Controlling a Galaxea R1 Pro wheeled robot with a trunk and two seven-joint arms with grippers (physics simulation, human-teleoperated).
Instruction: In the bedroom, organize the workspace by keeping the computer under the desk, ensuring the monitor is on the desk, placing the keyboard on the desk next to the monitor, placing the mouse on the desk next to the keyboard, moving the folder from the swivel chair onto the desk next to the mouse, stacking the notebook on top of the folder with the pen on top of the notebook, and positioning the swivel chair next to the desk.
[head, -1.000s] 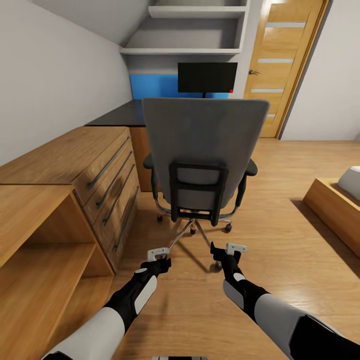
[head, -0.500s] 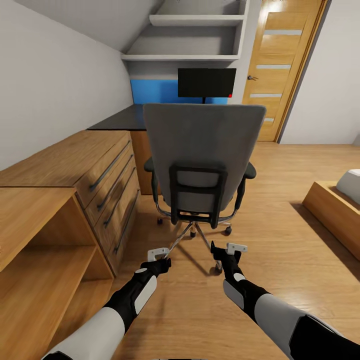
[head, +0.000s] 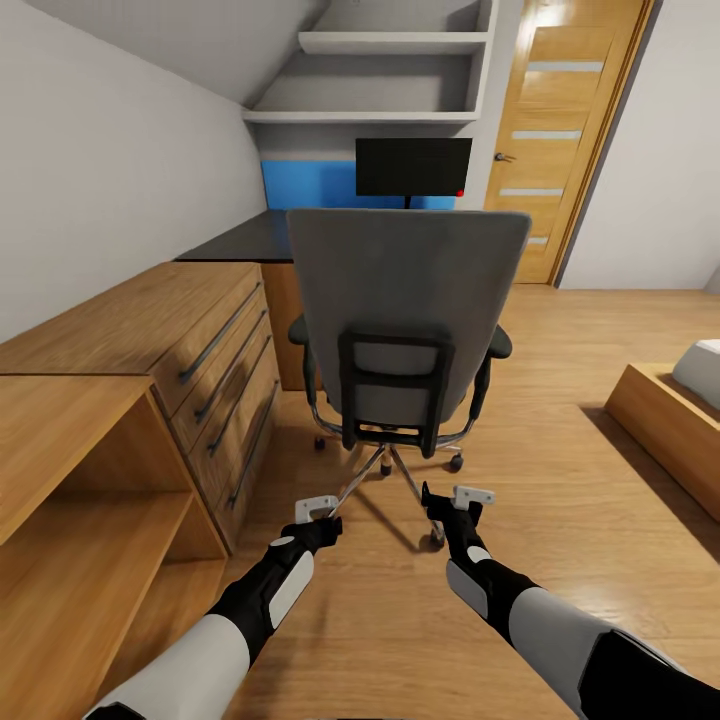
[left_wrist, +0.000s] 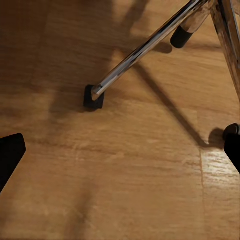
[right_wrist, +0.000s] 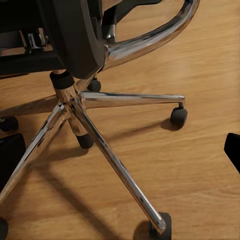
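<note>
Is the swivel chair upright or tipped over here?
Upright. The swivel chair shows its backrest vertical in the head view, and its chrome star base rests on castors on the wood floor.

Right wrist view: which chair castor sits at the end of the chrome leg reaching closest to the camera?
The castor at the frame's lower edge; the other castors sit farther back.

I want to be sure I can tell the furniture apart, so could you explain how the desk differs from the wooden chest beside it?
The desk has a black top; the chest is light wood. The chest shows drawers with long dark bar handles, whereas no desk drawers can be seen from here. The desk carries the monitor; the chest's top is bare. The desk lies farther off, behind the chair. Both stand against the same wall.
</note>
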